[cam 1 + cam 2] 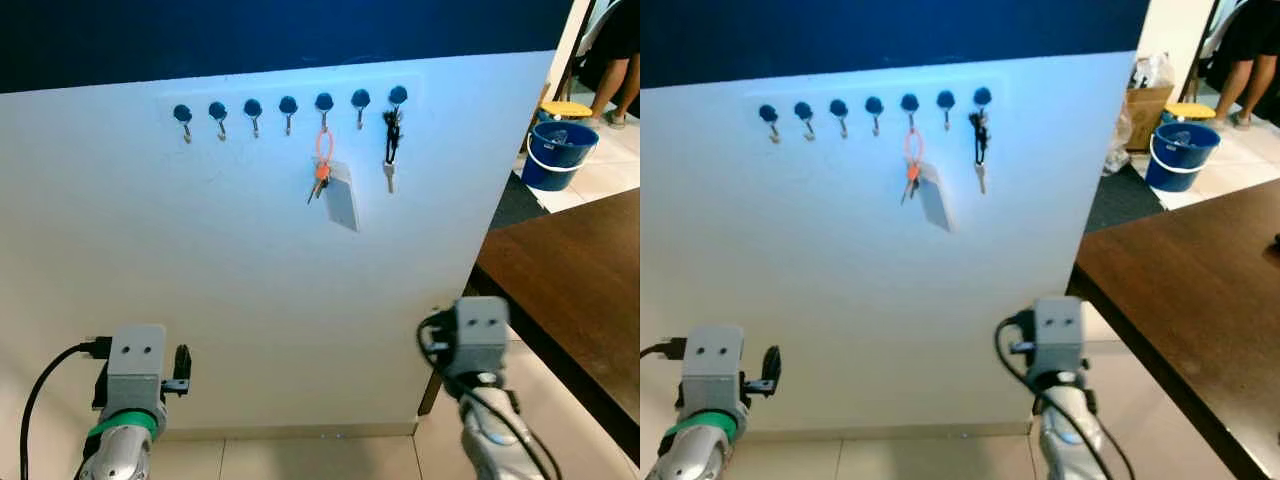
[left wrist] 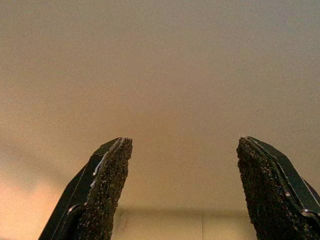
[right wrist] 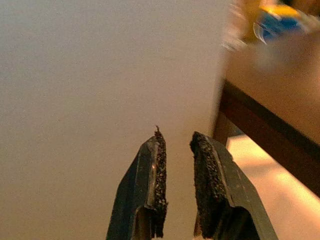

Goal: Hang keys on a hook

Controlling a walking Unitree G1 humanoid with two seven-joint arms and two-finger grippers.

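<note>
Both arms are down low in front of the white panel. The left gripper (image 2: 180,190) has its two black fingers spread wide with nothing between them, just bare wall ahead. The right gripper (image 3: 177,185) has its fingers drawn nearly together, a thin gap left, and nothing is pinched there either.

Looking up from the arms toward twelve o'clock, the row of hooks (image 1: 288,106) runs across the top of the white panel (image 1: 200,260), seven dark knobs in a line. An orange-looped set of keys with a white tag (image 1: 328,185) hangs from the fifth hook, and a black-strapped key (image 1: 391,150) hangs from the seventh at about one o'clock.

Out at three o'clock is the corner of a dark wooden table (image 1: 580,280), and beyond it at two o'clock a blue bucket (image 1: 558,152) on the tiled floor, with a person's legs (image 1: 610,85) near it.

To my eye the hanging looks only partly done: keys are on hooks and both grippers are empty and well below them. The next move seems to be turning right to the table, where more keys lie, without brushing the panel.
</note>
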